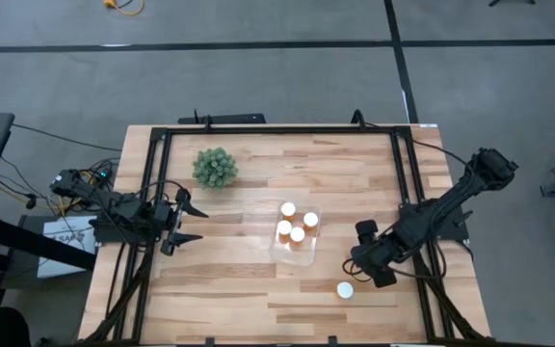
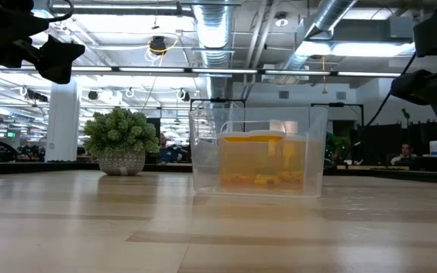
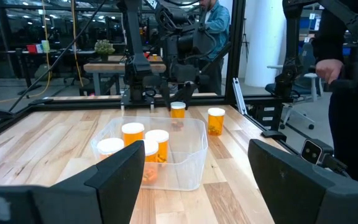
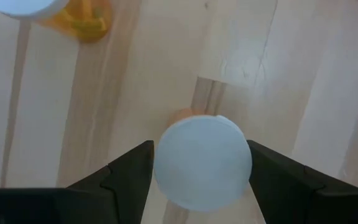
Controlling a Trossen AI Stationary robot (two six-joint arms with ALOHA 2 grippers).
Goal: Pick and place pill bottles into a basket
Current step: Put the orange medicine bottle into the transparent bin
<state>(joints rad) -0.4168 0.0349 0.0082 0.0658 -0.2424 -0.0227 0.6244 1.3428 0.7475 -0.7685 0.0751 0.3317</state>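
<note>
Standing by the table: the basket [image 1: 297,234] sits roughly mid-table, a bit toward the right arm's side, w/ four pill bottles [image 1: 288,209] upright inside it, white caps up. From the low view the clear walls show the orange bodies packed together [image 2: 253,161].

Right gripper [image 1: 368,253] is just beside the basket, on its right, pointing down at the wood. Its wrist cam looks straight down on a fifth bottle's white cap [image 4: 202,162], which sits between the two dark fingers [image 4: 129,171]. There's a thin gap showing on each side of the cap (so jaws look parted around it, not pressing it). In the left wrist view that same bottle [image 3: 178,110] stands on the table under the right gripper [image 3: 178,93].

A sixth bottle [image 1: 345,289] stands alone on the wood, near the right gripper, closer to the table's front edge; it's apart from the basket. It shows in the corner of the right wrist view too [image 4: 55,12].

Left gripper [image 1: 187,221] waits at the table's left edge, fingers spread wide, holding nothing, well apart from the basket. The green plant [image 1: 215,167] sits toward the back-left, in a small pot [image 2: 121,161].

A person [image 3: 215,25] stands beyond the far side of the table.
</note>
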